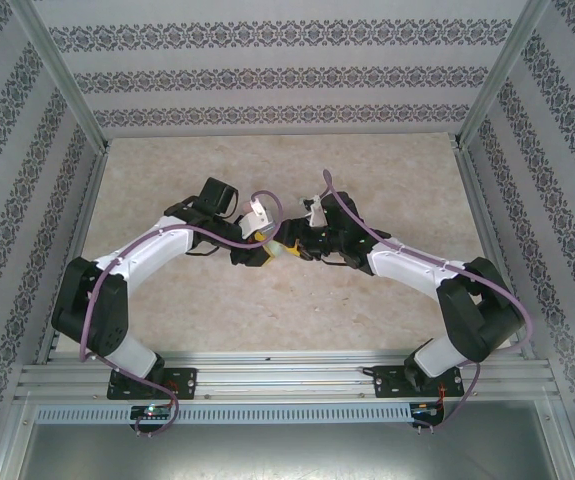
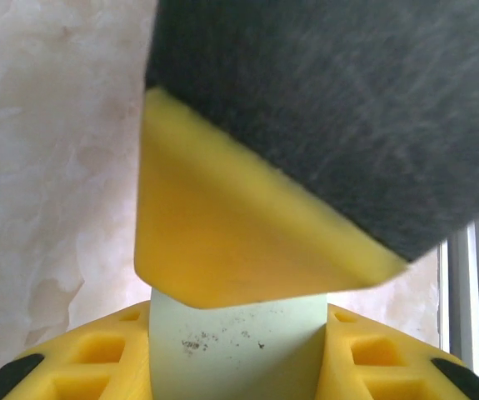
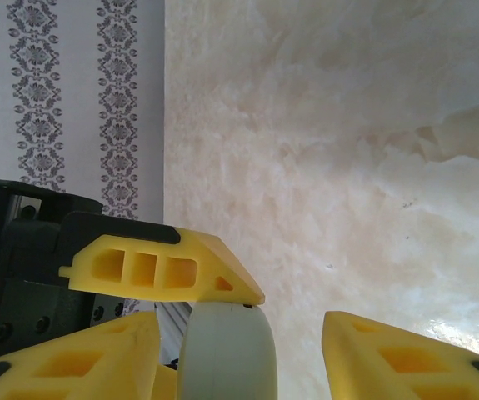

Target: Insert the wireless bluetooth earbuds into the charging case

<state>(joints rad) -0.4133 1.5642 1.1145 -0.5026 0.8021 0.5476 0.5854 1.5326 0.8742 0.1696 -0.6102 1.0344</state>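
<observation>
While pinching pale green charging case (image 2: 239, 350) in left gripper (image 1: 256, 250), meeting right gripper (image 1: 297, 248), jaws spread astride case edge; likely handing the case over; next needs fine alignment.

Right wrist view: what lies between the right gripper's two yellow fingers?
A pale green case, close to one finger; bare table separates it from the other. The right wrist view shows this.

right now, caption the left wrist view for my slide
left end effector clamps pale green case under a yellow finger
</observation>
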